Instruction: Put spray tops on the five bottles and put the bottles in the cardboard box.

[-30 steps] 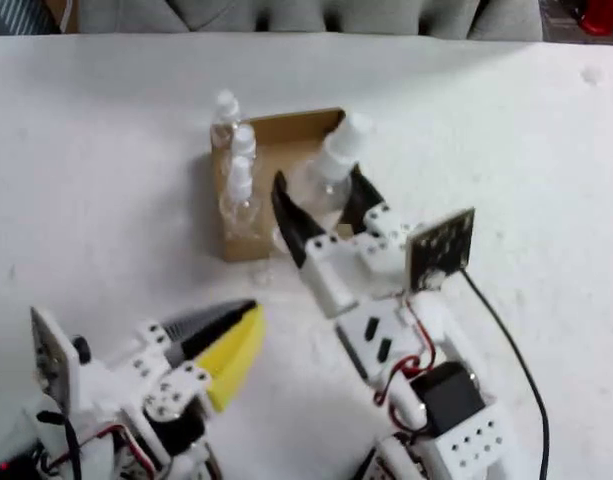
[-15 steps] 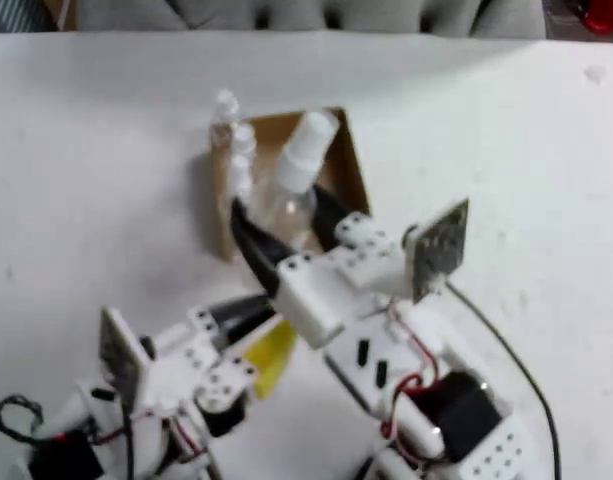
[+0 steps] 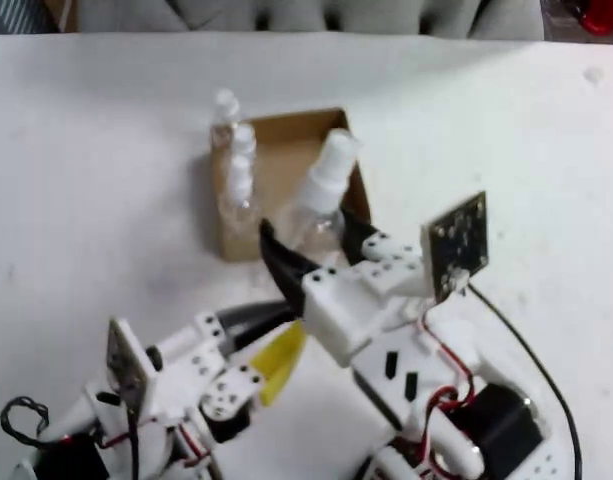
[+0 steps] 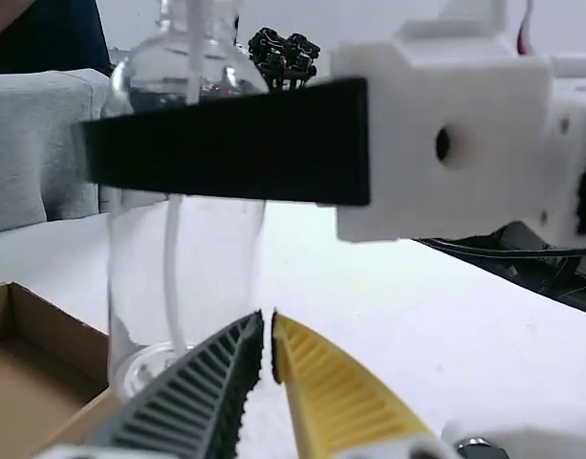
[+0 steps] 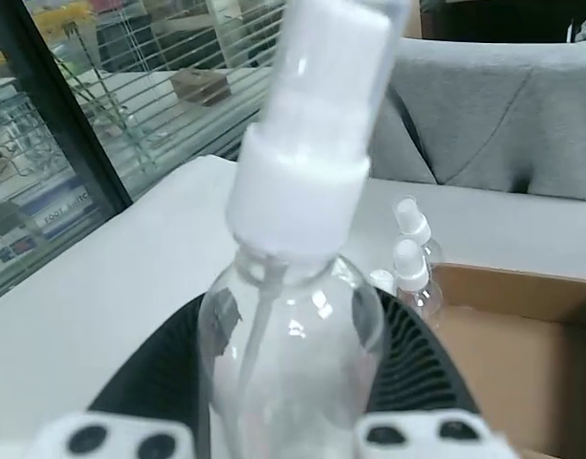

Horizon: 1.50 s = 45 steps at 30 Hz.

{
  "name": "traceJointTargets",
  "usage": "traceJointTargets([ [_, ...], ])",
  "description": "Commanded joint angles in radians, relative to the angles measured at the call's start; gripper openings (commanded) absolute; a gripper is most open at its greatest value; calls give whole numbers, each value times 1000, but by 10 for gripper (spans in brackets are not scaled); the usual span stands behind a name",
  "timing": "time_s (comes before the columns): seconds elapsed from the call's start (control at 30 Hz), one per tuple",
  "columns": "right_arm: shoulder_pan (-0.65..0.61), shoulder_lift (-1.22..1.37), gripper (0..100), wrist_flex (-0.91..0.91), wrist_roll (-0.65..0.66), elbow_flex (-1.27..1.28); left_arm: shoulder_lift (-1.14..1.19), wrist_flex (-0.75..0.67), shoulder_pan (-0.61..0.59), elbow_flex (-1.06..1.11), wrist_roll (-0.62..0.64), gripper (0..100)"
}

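A spray-topped bottle (image 3: 324,185) was gripped, tilted, in the right gripper (image 3: 306,232) at the lower right edge of the cardboard box (image 3: 281,145), centre frame. Other bottles (image 3: 238,170), seemingly three, were lined along its left wall. The left gripper (image 3: 292,321) was pinched closed, empty, at lower left.

A furnished indoor room of the lounge or office kind is indicated, not a workshop. A grey upholstered sofa (image 3: 316,15) with a tufted back is seen directly behind the white counter (image 3: 106,150). In the right wrist view a large window (image 5: 130,96) with a dark frame and horizontal blinds is recorded to one side of the counter, and further glazing is seen through it. The left arm (image 3: 166,385) and the right arm (image 3: 416,350), small units with exposed wires, are stationed on the counter, so a makeshift test station is noted. Whether the premises are a home or an office cannot be determined.
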Motion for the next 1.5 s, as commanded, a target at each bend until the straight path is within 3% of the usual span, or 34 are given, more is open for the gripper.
traceJointTargets([
  [0.0,-27,-22,17,54,-5,-95,5,-29,-67,9,-6,20],
  [0.13,-33,-61,17,81,0,-118,5,-29,-65,46,-6,20],
  [0.33,-145,-150,18,99,87,-78,5,-29,-62,101,-8,20],
  [0.63,-150,-170,18,91,95,-15,5,-25,-67,104,-9,20],
  [0.9,58,-163,18,-39,155,-2,5,54,-73,103,-11,20],
  [1.0,137,-127,18,-74,192,23,5,97,-145,104,-11,20],
  [1.23,308,44,18,-223,196,110,5,152,-498,106,-11,20],
  [1.47,340,236,18,-509,196,245,5,89,-737,244,-12,20],
])
